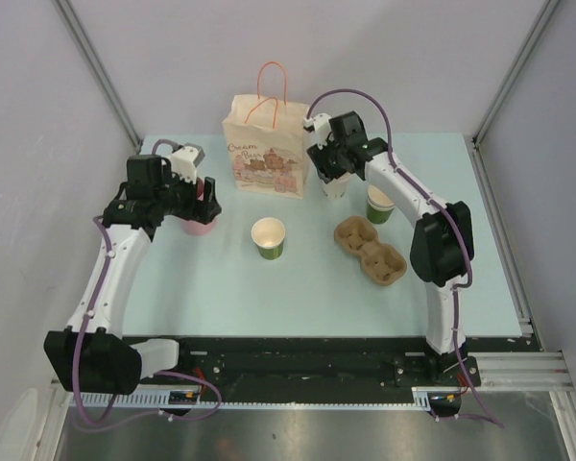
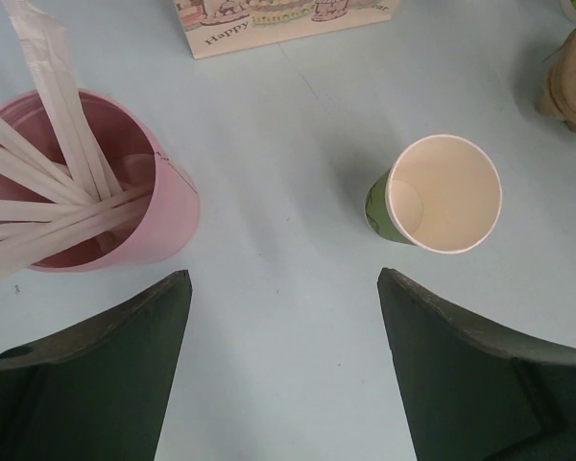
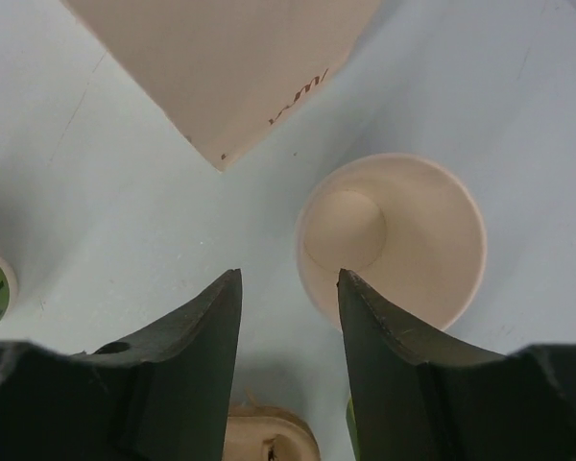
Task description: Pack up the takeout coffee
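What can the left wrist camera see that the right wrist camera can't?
Only the left wrist view shows the pink cup holding white straws, and a whole green cup with no lid. Only the right wrist view shows the white cup, also lidless; green bits at its edges are too small to name. Both show the blue table, part of the bag and a bit of the brown tray.
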Controlling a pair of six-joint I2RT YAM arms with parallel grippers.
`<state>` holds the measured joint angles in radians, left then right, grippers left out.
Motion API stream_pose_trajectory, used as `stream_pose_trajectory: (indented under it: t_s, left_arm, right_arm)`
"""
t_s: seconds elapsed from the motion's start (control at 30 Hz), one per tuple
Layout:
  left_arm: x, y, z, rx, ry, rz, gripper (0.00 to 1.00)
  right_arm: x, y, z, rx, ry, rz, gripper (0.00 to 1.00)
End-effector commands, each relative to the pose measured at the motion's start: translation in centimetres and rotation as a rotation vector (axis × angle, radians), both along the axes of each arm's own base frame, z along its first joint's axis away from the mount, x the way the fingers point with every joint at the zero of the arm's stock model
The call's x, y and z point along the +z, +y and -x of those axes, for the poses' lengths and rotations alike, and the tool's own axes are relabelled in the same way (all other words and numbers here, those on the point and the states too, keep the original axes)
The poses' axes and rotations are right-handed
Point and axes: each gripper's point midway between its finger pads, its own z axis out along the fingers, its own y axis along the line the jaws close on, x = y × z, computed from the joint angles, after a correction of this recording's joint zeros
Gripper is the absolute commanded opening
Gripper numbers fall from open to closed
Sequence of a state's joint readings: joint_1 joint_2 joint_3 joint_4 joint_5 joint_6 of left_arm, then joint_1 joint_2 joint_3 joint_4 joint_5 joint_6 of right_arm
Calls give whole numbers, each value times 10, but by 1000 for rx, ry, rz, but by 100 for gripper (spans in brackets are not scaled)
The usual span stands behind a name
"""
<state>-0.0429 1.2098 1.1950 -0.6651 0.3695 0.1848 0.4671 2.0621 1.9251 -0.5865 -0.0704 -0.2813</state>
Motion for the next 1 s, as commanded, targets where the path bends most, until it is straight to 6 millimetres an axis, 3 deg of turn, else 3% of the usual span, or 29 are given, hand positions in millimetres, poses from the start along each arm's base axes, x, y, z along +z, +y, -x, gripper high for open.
stream_pose_trajectory:
  t_s: [0.0,0.27,0.4,0.5,0.57,0.6,0.77,0.9,0.97]
  left_arm:
    - [8,-1,-5,-54,-40,-25,84]
    - [7,-5,-5,-78,-41,-23,85]
    - [8,-11,-1,-112,-45,-2,85]
    - [7,-13,1,-122,-41,5,85]
    - [7,-13,2,-125,-42,9,85]
    - [9,-15,3,-133,-45,13,85]
    - [11,-17,5,-142,-49,21,85]
    - [11,-20,7,-157,-46,37,85]
    - [11,-23,8,-164,-39,52,84]
  right_arm:
    - [14,7,-12,32,-18,-75,48]
    - [-11,9,-14,28,10,-49,31]
    - [-12,10,-12,39,12,-41,29]
    - [-9,9,-11,40,4,-43,21]
    - [-7,9,-11,40,-1,-45,3]
    - [-5,10,-10,40,-5,-44,0]
    - [7,8,-2,47,-38,-1,0]
    - [24,-4,1,-15,-112,64,0]
    - [37,1,12,5,-165,70,0]
